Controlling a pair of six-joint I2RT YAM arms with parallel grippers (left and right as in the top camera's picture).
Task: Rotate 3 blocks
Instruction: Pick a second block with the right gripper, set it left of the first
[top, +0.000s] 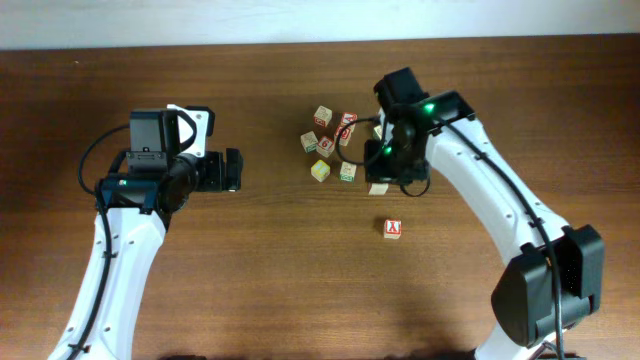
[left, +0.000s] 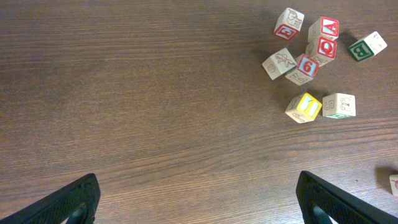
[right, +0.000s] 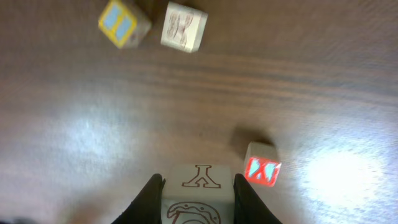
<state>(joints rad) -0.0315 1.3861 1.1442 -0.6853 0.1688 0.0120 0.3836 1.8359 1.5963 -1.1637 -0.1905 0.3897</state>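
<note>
Worktop (top: 250, 290): dark brown wood grain, with bright glare patches in the right wrist view.
Room: a pale wall (top: 200, 20) runs behind the far edge.
Left gripper (top: 232, 170): spread wide over bare wood.
Right gripper (right: 198, 185): clenched on the pale Y block (right: 199, 202).
Red-faced block (top: 392, 228): lies alone nearby.
Cluster (top: 327, 145): the other cubes lie mid-worktop.

Wood-grain table (left: 124, 93), brown-lettered block (right: 199, 186), red-faced block (right: 262, 169)
</note>
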